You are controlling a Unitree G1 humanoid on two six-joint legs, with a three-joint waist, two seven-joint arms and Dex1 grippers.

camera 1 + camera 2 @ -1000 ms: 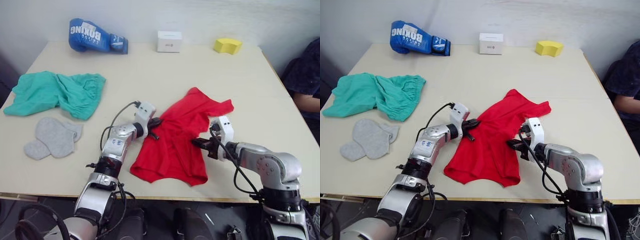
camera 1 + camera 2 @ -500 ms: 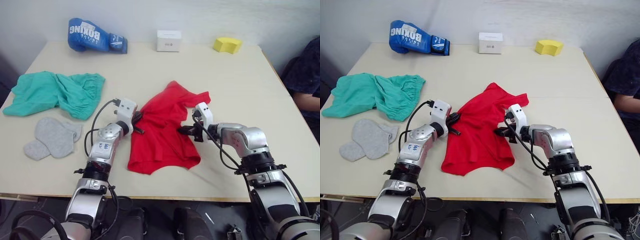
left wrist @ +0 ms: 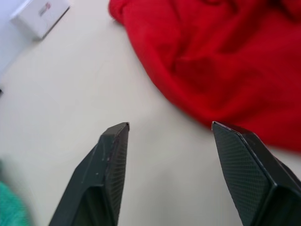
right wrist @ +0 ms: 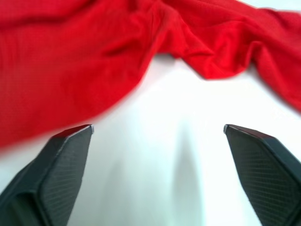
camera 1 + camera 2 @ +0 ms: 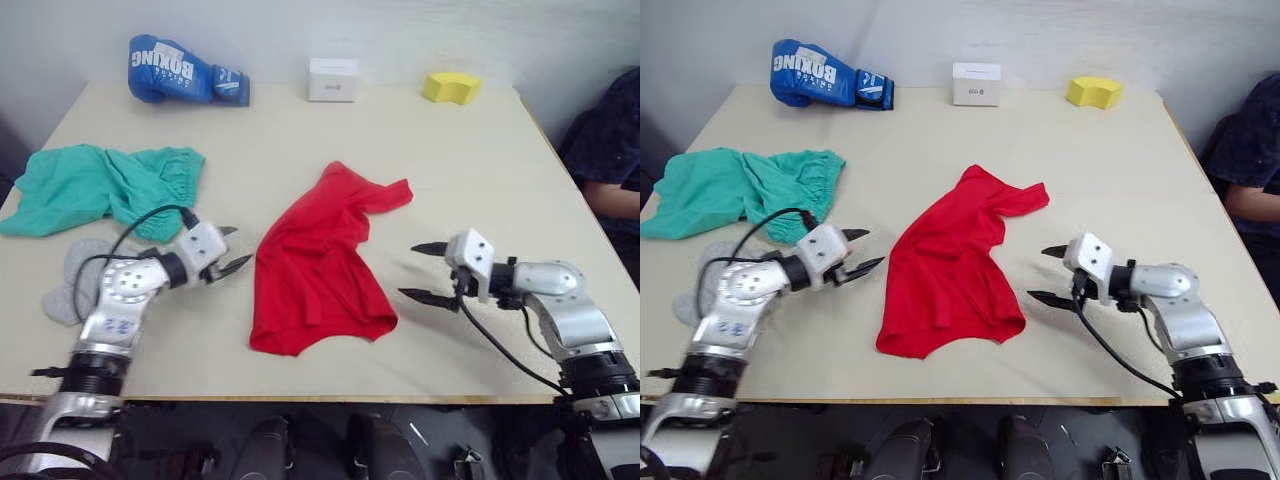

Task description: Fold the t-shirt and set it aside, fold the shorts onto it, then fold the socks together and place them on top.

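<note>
On the table (image 5: pixel 500 160), the t-shirt (image 5: pixel 315 265) lies crumpled (both grippers' fingers spread, empty).

The red t-shirt (image 5: pixel 318 262) lies crumpled in a long diagonal heap mid-worktop, nearer the front edge. The teal-green shorts (image 5: pixel 104 187) lie bunched by the left edge. The grey socks (image 5: pixel 72 283) sit just in front of them, partly hidden.

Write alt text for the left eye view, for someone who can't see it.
A crumpled red t-shirt lies mid-table between two open robot claws, the left claw and right claw, neither touching it. Teal shorts and grey socks lie to the left; a blue boxing glove, white box and yellow block line the far edge.
</note>
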